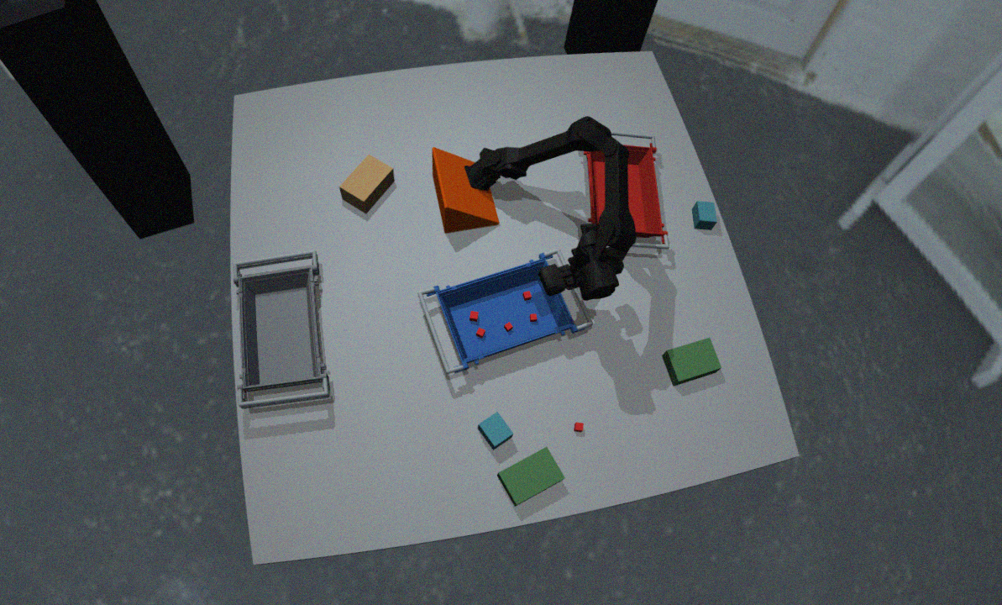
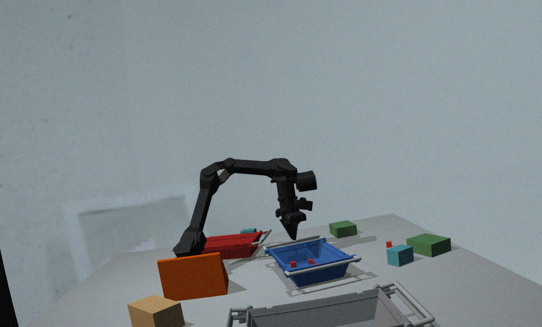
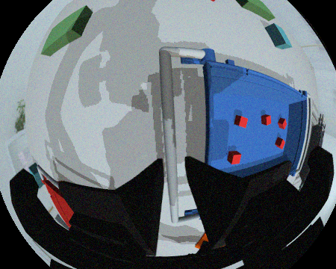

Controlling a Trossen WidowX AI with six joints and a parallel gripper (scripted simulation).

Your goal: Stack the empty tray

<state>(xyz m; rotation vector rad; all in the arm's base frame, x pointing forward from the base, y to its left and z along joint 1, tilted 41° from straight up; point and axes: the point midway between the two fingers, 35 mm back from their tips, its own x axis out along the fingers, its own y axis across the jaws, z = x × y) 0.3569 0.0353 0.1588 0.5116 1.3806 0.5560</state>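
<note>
The blue tray point(image 1: 489, 290) point(image 2: 325, 275) point(image 3: 296, 123) holds several small red blocks point(image 1: 474, 316) point(image 2: 293, 264) point(image 3: 240, 121). Its near-left bar point(image 1: 436, 331) point(image 2: 321, 266) is swung out over one end. Its other bar point(image 1: 584, 326) point(image 2: 280, 244) point(image 3: 168, 101) is also swung out. My gripper point(image 2: 293, 238) point(image 3: 173, 162) points down, slightly open and empty, above that bar, which runs below the gap between the fingers in the wrist view. The arm hides the fingertips in the top view. An empty red tray point(image 1: 648, 187) point(image 2: 231, 250) point(image 3: 60, 199) and an empty grey tray point(image 1: 250, 338) point(image 2: 317, 313) stand apart.
An orange wedge point(image 1: 463, 197) point(image 2: 193, 276) stands by the arm's base, a tan block point(image 1: 369, 179) point(image 2: 152, 305) beyond it. Green blocks point(image 1: 694, 360) point(image 1: 531, 475), teal blocks point(image 1: 704, 214) point(image 1: 495, 428) and a loose red block point(image 1: 579, 426) lie around the blue tray.
</note>
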